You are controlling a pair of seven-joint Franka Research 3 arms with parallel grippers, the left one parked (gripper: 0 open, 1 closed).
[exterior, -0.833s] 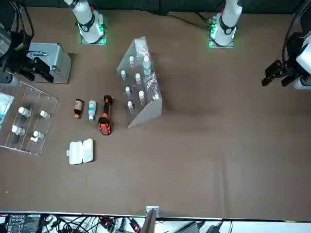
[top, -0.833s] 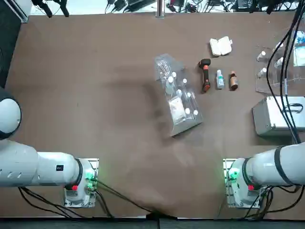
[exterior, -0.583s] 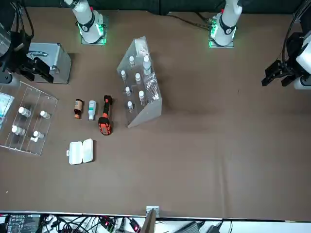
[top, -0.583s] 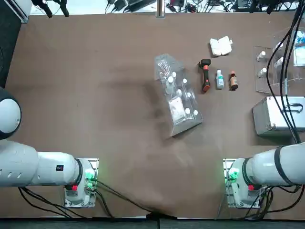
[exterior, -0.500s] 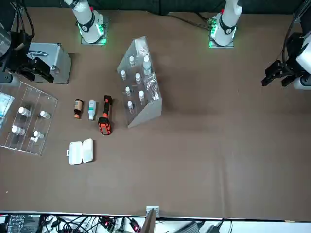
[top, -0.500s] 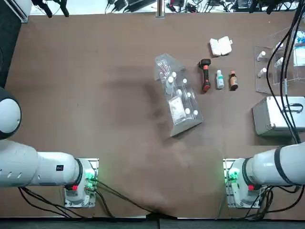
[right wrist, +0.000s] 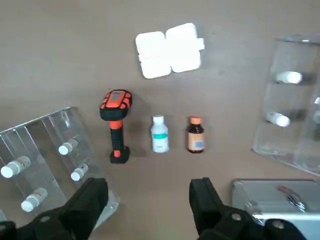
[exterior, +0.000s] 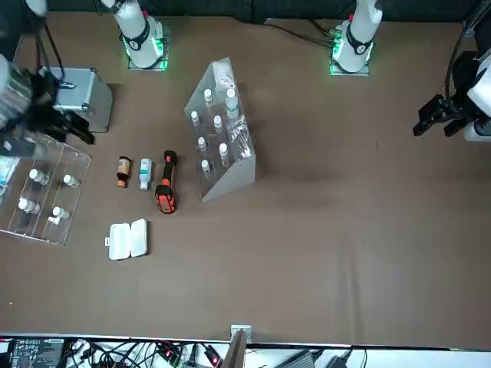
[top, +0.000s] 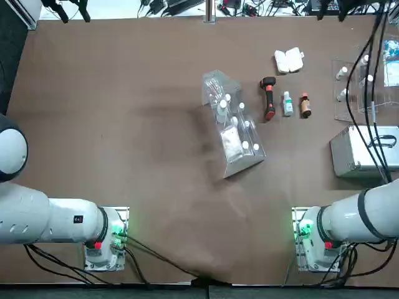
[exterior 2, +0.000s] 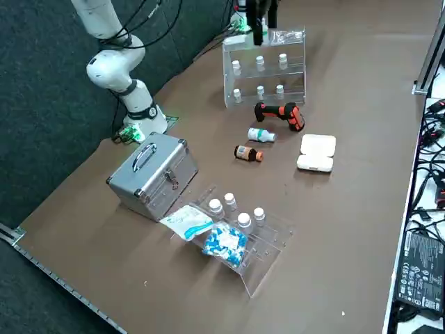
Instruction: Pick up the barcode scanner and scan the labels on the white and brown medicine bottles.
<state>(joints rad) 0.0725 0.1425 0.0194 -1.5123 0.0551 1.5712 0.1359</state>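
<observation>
The barcode scanner, with an orange-red head and mostly black handle, lies flat on the brown table. Beside it lie the white bottle and then the brown bottle. My right gripper hangs open and empty, high over the table. It is near the metal case, well short of the scanner and touching nothing.
A white folded case lies beyond the scanner. A clear sloped rack of white-capped vials stands on the scanner's other side. A metal case and a clear vial tray sit at the right edge.
My right arm has shifted a little over the metal case and tray, blurred in motion. The scanner, the bottles and everything else on the table stay where they were.
</observation>
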